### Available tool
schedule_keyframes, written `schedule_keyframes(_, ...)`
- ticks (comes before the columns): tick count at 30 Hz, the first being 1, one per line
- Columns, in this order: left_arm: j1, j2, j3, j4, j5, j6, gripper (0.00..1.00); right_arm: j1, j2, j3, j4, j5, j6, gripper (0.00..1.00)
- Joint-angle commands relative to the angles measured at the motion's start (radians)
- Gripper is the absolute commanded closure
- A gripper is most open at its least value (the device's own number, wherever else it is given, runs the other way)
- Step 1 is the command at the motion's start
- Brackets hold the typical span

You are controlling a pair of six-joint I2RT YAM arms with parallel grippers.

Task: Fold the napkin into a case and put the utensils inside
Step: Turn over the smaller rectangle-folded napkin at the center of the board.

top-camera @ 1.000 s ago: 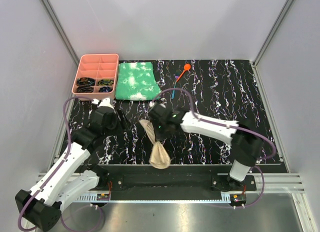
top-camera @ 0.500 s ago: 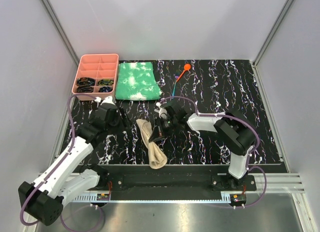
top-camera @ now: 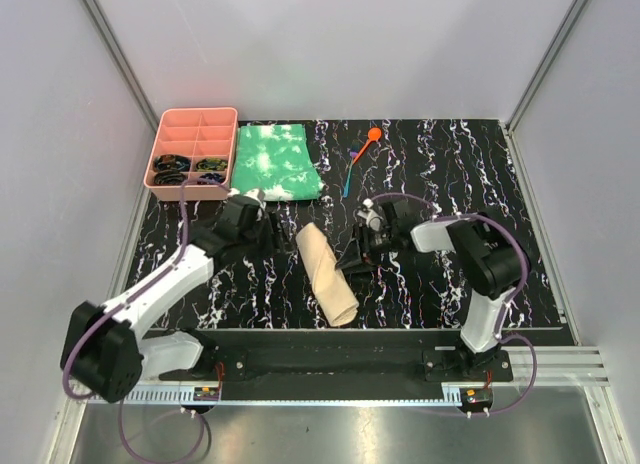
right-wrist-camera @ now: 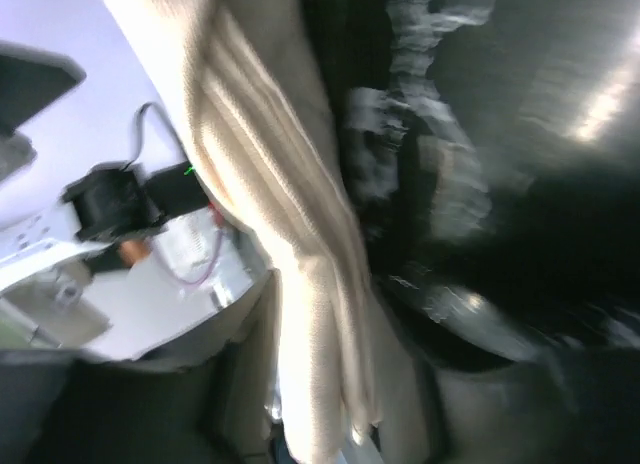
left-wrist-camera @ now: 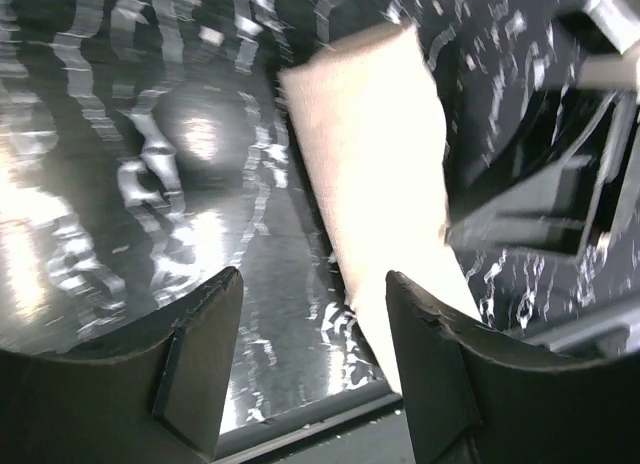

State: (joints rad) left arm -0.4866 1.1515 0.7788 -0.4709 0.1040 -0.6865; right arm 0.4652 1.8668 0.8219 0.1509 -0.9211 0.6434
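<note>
Salmon-pink tray [top-camera: 160, 149] at upper left of the top view, divided into compartments, with dark items in the lower ones. Left end effector [top-camera: 266, 229] sits below it and just left of centre. Wrist view shows its fingers [left-wrist-camera: 200, 354] spread apart with nothing between them, so it is open. Green-and-white cloth [top-camera: 273, 162] lies flat beside the tray's right edge. Tan napkin [top-camera: 327, 274] is at centre of the black marbled worktop [top-camera: 450, 184], a long narrow folded strip running diagonally toward the lower edge, apart from the left fingers. Right end effector [top-camera: 352, 259] is right against the napkin's right side. Its wrist view is blurred and I cannot tell its state. Orange spoon [top-camera: 372, 136] and blue utensil [top-camera: 346, 182] lie at upper centre, well apart from the napkin.
</note>
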Motion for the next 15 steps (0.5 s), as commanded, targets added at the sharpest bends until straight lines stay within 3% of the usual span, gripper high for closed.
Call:
schedule_keyframes(1, -0.058, 0.101, 0.068, 0.156, 0.125, -0.014, 0.38, -0.013, -0.200, 0.098, -0.486, 0.284, -0.261, 0.38)
schedule_keyframes(4, -0.064, 0.180, 0.099, 0.230, 0.187, -0.048, 0.39, 0.009, -0.335, 0.117, -0.605, 0.428, -0.255, 0.32)
schedule_keyframes(7, -0.063, 0.261, 0.134, 0.293, 0.212, -0.074, 0.41, 0.139, -0.371, 0.115, -0.637, 0.501, -0.185, 0.32)
schedule_keyframes(9, -0.063, 0.304, 0.160, 0.320, 0.229, -0.090, 0.43, 0.217, -0.367, 0.105, -0.596, 0.496, -0.117, 0.38)
schedule_keyframes(10, -0.063, 0.348, 0.168, 0.336, 0.235, -0.096, 0.44, 0.233, -0.371, 0.079, -0.574, 0.498, -0.069, 0.48)
schedule_keyframes(15, -0.061, 0.515, 0.238, 0.324, 0.185, -0.076, 0.47, 0.262, -0.379, -0.036, -0.442, 0.473, 0.002, 0.67)
